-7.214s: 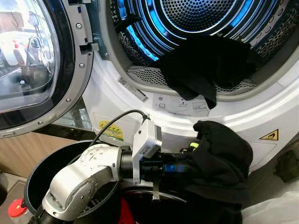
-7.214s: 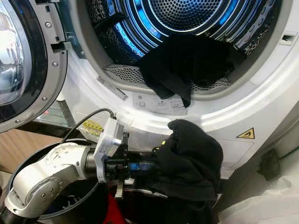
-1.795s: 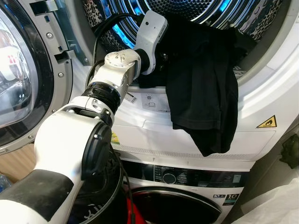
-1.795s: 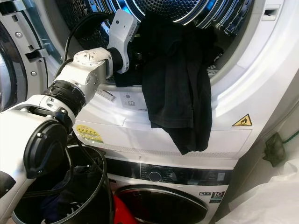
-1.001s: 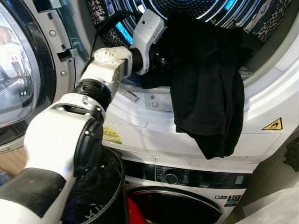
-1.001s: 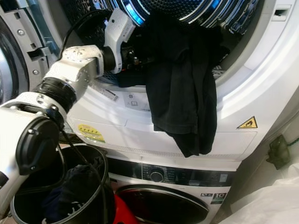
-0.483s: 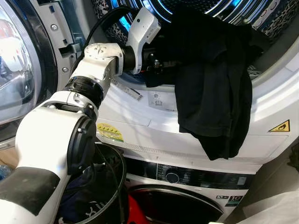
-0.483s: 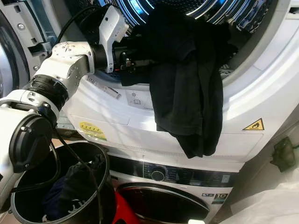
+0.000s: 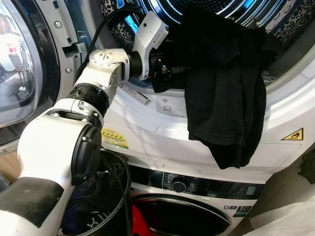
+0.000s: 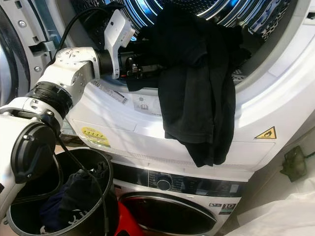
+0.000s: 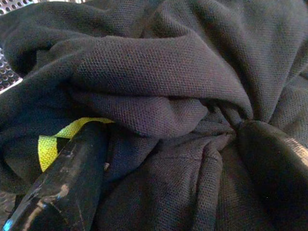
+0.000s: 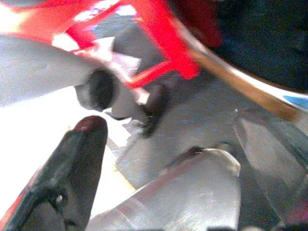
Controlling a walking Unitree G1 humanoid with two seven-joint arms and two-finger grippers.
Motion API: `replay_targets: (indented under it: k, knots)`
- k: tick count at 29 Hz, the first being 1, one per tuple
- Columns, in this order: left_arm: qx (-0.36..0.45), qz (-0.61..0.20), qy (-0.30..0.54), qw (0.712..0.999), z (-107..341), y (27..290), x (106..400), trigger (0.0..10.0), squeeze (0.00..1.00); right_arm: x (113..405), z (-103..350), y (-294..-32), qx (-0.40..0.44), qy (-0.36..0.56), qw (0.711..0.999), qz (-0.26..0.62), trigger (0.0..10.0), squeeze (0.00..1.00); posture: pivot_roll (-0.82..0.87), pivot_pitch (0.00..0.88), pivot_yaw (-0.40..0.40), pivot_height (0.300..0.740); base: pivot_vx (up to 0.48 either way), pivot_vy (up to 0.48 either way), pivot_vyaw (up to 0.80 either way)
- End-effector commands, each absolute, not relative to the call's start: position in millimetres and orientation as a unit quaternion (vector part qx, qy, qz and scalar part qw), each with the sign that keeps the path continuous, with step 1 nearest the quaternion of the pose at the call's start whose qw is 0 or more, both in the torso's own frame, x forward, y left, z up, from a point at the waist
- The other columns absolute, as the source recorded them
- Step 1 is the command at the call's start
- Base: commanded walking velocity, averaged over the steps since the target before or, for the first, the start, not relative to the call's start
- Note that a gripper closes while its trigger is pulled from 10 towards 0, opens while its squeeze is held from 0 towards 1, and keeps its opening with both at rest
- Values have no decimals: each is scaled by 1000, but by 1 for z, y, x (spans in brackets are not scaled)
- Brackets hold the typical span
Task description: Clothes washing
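A black garment [image 9: 221,88] lies bunched in the mouth of the upper machine's drum [image 9: 206,7], and a long part of it hangs down over the white front panel [image 9: 147,118], ending just above the control strip [image 9: 197,186] of the lower machine. The drum behind it glows blue, with perforated metal walls.

The left gripper [image 11: 163,159] is at the drum's lower left rim, buried in the left side of the garment. In the left wrist view its two black fingers [image 11: 67,178] stand apart with folds of dark knit cloth gathered between them, so it has a loose, fairly wide hold on the fabric; a yellow tag [image 11: 60,139] shows beside one finger. The left arm [image 9: 98,78] reaches up and forward from the near left, a black cable [image 9: 106,24] looping over its wrist.

The round glass door [image 9: 22,73] of the upper machine stands open at the far left. Below the arm, at the near left, a black laundry basket [image 10: 101,169] holds dark clothing [image 10: 69,199]. A yellow warning triangle [image 9: 294,134] sits on the panel at the right, and something red [image 10: 123,219] shows beside the lower door [image 9: 187,216].

The right gripper [image 12: 159,159] hangs low, its fingers spread with nothing between them, over a blurred grey floor and a red frame [image 12: 159,43].
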State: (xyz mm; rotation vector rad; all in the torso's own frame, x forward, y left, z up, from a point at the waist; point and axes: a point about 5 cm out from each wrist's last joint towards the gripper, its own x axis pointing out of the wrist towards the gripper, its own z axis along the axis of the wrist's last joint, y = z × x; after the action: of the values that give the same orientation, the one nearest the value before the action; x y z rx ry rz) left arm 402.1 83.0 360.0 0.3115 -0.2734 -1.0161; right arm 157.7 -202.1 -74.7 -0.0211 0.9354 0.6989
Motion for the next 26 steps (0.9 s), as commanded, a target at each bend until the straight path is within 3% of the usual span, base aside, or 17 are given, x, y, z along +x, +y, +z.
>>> replay_targets:
  k: [1, 5, 8, 11, 12, 15, 17, 26]
  knots:
    - [142, -482, -128, 855, 359, 86, 402, 10000, 0, 161, -68, -198, 10, 418, 828, 374, 10000, 0, -83, 0, 43, 740, 0, 0, 0]
    - [144, -479, -124, 857, 357, 87, 403, 10000, 0, 178, -36, -191, 83, 325, 818, 467, 10000, 0, -88, 0, 47, 740, 0, 0, 0]
    - [143, -479, -124, 857, 356, 87, 403, 10000, 0, 184, -27, -190, 89, 301, 822, 475, 10000, 0, -93, 0, 47, 740, 0, 0, 0]
    - [140, -481, -122, 857, 354, 86, 403, 10000, 0, 206, 21, -185, 109, 190, 837, 502, 10000, 0, -97, 0, 47, 740, 0, 0, 0]
    - [138, -481, -121, 857, 353, 86, 404, 10000, 0, 222, 53, -185, 107, 115, 851, 501, 10000, 0, -101, 0, 51, 740, 0, 0, 0]
    - [138, -480, -120, 858, 353, 85, 404, 10000, 0, 232, 67, -186, 102, 79, 863, 489, 10000, 0, -102, 0, 51, 740, 0, 0, 0]
    - [136, -481, -120, 857, 353, 84, 404, 10000, 0, 250, 101, -192, 121, -4, 879, 461, 10000, 0, -102, 0, 52, 740, 0, 0, 0]
    - [134, -486, -117, 856, 350, 84, 404, 10000, 0, 253, 148, -203, 138, -103, 861, 479, 10000, 0, -97, 0, 49, 740, 0, 0, 0]
